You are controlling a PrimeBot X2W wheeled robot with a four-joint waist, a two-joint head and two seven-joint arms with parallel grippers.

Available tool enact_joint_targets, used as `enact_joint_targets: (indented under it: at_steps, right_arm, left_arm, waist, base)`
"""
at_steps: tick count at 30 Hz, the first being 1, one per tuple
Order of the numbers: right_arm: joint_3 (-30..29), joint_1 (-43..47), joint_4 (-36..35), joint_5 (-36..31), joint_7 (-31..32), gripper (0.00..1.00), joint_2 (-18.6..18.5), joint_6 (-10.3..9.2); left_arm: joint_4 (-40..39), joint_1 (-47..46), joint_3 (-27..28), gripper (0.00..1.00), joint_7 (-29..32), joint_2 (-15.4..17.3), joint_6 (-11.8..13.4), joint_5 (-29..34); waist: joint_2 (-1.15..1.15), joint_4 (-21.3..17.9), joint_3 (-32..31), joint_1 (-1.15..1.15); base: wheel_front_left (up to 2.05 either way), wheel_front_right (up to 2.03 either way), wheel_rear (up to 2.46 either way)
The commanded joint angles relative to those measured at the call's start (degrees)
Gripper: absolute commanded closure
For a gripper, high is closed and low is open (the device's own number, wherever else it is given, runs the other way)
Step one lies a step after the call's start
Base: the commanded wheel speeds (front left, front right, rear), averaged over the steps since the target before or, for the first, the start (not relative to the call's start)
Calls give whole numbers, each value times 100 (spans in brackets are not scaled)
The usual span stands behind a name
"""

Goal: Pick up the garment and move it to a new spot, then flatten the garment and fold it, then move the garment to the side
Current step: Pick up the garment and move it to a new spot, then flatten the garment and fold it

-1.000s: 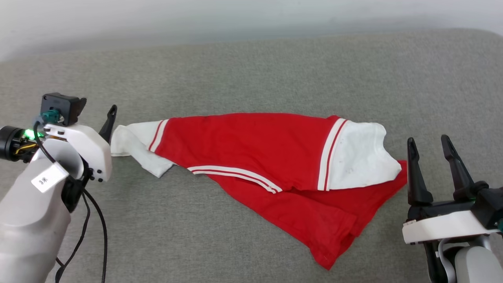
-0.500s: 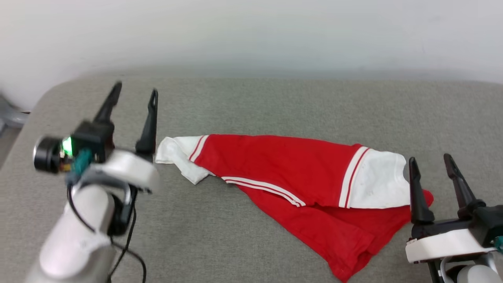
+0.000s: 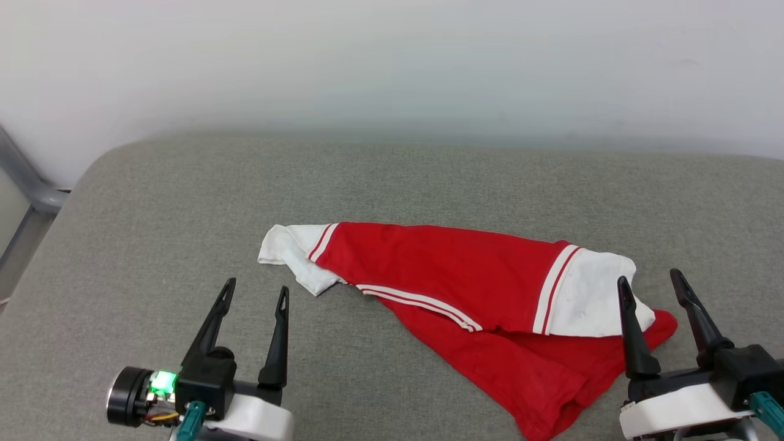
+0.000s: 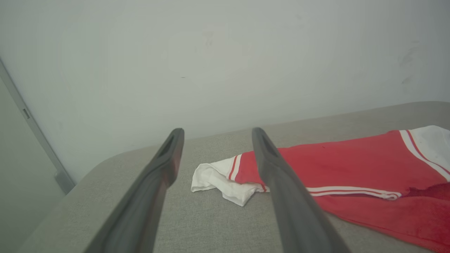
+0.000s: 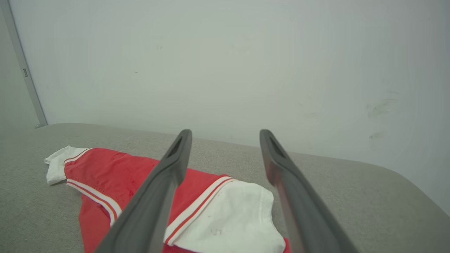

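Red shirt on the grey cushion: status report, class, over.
Left gripper open, empty. Right gripper open, empty. Red T-shirt with white sleeves lies rumpled, part folded, on grey fabric surface, unheld. Nothing blocking.

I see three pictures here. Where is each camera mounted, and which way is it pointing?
Head view: on the robot's head, looking forward and down at the red T-shirt on the grey cushion; left gripper and right gripper show, both open.
Left wrist view: on the left wrist, looking along its two fingers toward the wall and the shirt's crumpled sleeve.
Right wrist view: on the right wrist, looking along its fingers over the shirt's flatter white sleeve.
Shared: all three see the T-shirt; both wrist views see the wall.
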Motion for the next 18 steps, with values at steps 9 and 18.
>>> enact_joint_targets:
  at_steps: [9,18]
  right_arm:
    - [49,37,184,-381,-14,0,4,-5]
    - [1209,-456,970,-718,704,0,-1140,-7]
  left_arm:
    - [-95,190,300,0,-15,-306,-154,295]
    - [-71,46,406,0,-15,-508,-369,474]
  waist:
    - [0,-24,76,1]
    - [0,72,363,1]
  base:
    - [0,0,0]
    - [0,0,0]
